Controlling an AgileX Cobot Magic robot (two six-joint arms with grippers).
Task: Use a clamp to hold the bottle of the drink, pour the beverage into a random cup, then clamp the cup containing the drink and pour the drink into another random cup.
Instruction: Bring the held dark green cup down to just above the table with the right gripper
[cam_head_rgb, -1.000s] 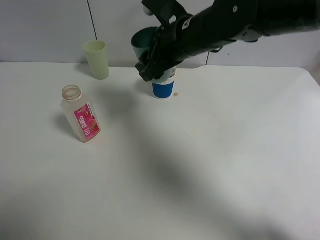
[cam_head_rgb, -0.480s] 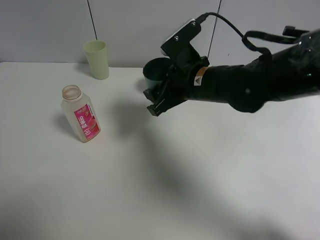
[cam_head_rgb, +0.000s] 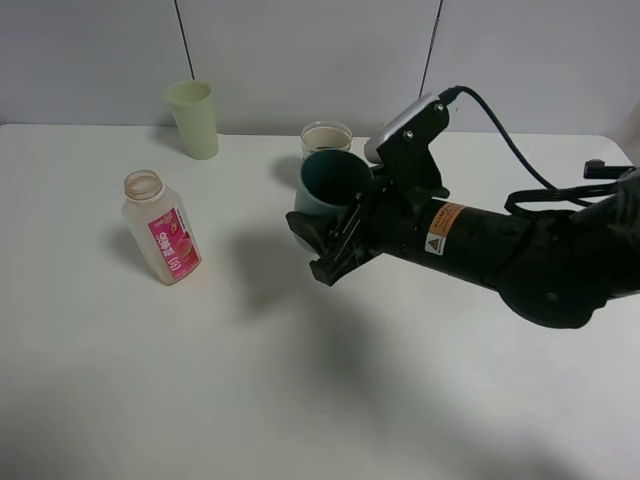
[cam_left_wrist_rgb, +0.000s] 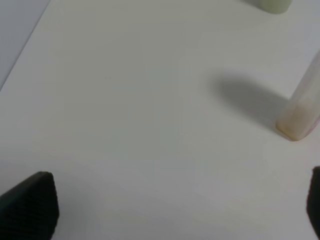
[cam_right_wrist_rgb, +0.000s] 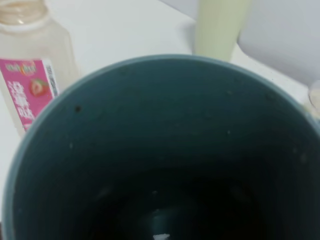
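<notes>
Right fingers (cam_head_rgb: 325, 262) were clamped on the teal cup (cam_head_rgb: 328, 186), held above the table (cam_head_rgb: 300, 400) just in front of the blue-banded cup (cam_head_rgb: 326, 136). Left fingers (cam_left_wrist_rgb: 31, 202) stood wide apart, empty, near the bottle (cam_head_rgb: 161, 227).

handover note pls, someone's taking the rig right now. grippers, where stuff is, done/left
Right gripper: shut on teal cup, roughly upright above the table.
Left gripper: open, empty, near the bottle.
Bottle: standing at left, uncapped, looks empty.
White cup: just behind the teal cup, brownish inside.
Green tumbler: back left, untouched.
Done, judging by this: both pours.
Left: set teal cup down, release.
</notes>
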